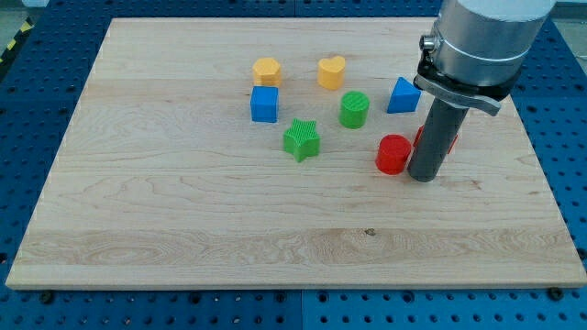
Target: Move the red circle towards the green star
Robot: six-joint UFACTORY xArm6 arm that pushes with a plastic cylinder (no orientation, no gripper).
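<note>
The red circle (393, 154) sits right of the board's centre with my tip (424, 177) touching or just beside its right flank, the rod holding nothing, and a second red block (449, 139) shows partly behind the rod. Bare wood lies between it and the green star (301, 139) to its left, while the green cylinder (354, 109) and blue triangle (402, 95) stand just above. The blue cube (264, 104), orange block (266, 71) and yellow heart (331, 71) cluster near the top; the wooden board (183, 229) is broad and bare below.

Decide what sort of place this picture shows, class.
Probably a robotics lab bench: a pale wooden board lies on a blue perforated metal table, with small coloured plastic blocks like the red circle beside my tip.
</note>
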